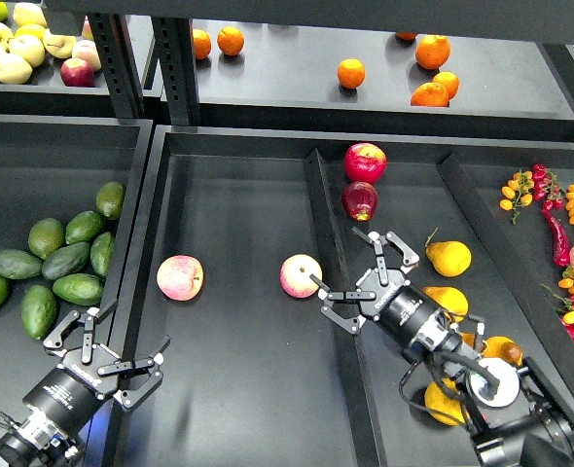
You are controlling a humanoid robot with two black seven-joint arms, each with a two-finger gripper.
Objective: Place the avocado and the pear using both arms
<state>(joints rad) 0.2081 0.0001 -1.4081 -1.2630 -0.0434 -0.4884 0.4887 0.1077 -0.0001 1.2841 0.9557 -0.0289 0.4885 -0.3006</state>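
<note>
Avocado: several avocados [65, 260] lie heaped in the left bin, just beyond and left of the left claw; none is held.
Pear: a plump yellow-orange pear [448, 258] sits in the right compartment, just right of the right claw's far finger, apart from it.
More pears: others [447, 301] lie along the right arm's far side, partly hidden by it.
Left claw: left gripper [105, 346] spread wide, holding nothing, poised over the bin wall [131, 282].
Right claw: right gripper [357, 275] spread wide, holding nothing, over the divider.
Apples: a pink apple [300, 275] sits just left of the right claw; another [180, 277] lies beyond the left claw, to its right; two red apples [362, 180] lie beyond the right claw.
Shelf behind: oranges [350, 73] well beyond both claws.
</note>
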